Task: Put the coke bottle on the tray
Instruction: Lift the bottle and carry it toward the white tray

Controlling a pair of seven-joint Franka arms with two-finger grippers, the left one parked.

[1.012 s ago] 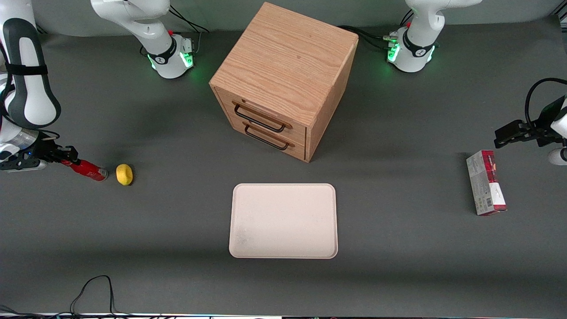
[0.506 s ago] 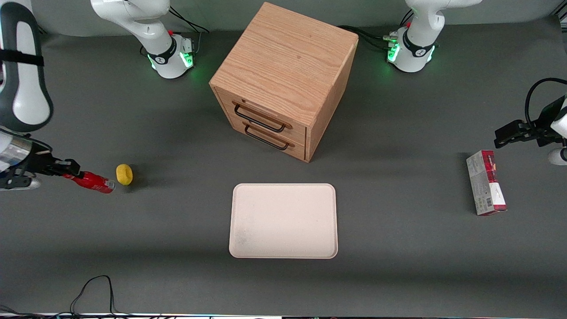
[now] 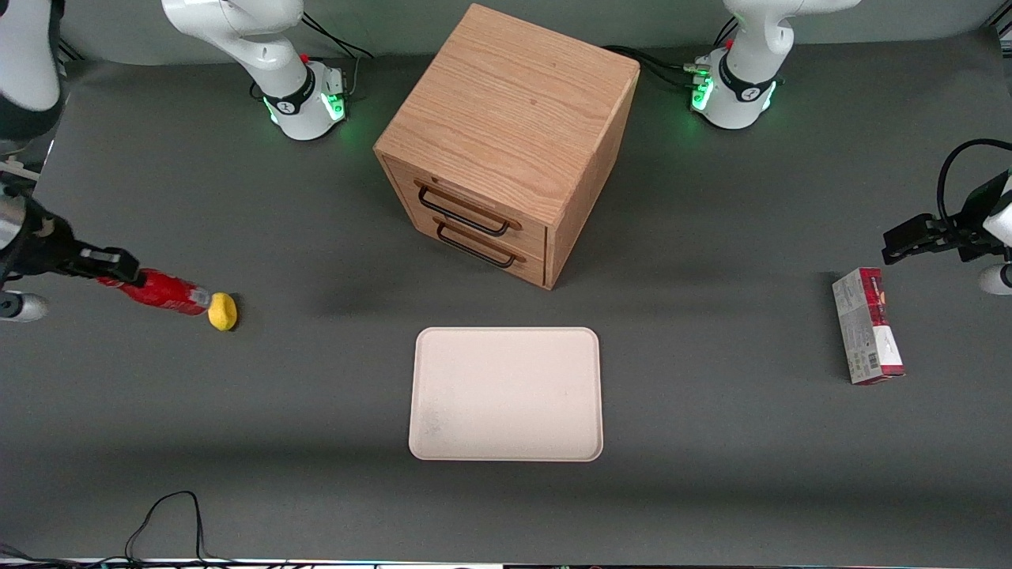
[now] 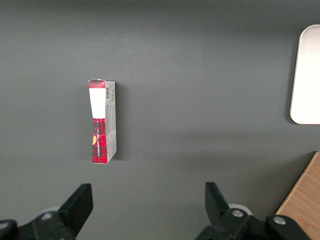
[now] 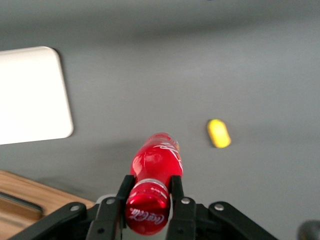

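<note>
My right gripper [image 3: 111, 269] is shut on the neck and cap end of the coke bottle [image 3: 162, 291], a small glossy red bottle held upright above the table at the working arm's end. In the right wrist view the fingers [image 5: 176, 192] clamp the red cap end of the bottle [image 5: 156, 170] from both sides. The bottle's silvery base points down and overlaps the yellow lemon-like object [image 3: 222, 310] in the front view. The cream tray [image 3: 506, 393] lies flat in front of the wooden drawer cabinet, nearer the front camera, and is bare; it also shows in the right wrist view [image 5: 30, 95].
A wooden cabinet [image 3: 506, 142] with two black-handled drawers stands in the table's middle. A red-and-grey carton [image 3: 866, 337] lies toward the parked arm's end; it also shows in the left wrist view [image 4: 102, 121]. A black cable [image 3: 162, 518] loops at the front edge.
The gripper has lifted the coke bottle off the table and carried it a little toward the yellow object. The arm's upper part rose out of the picture.
</note>
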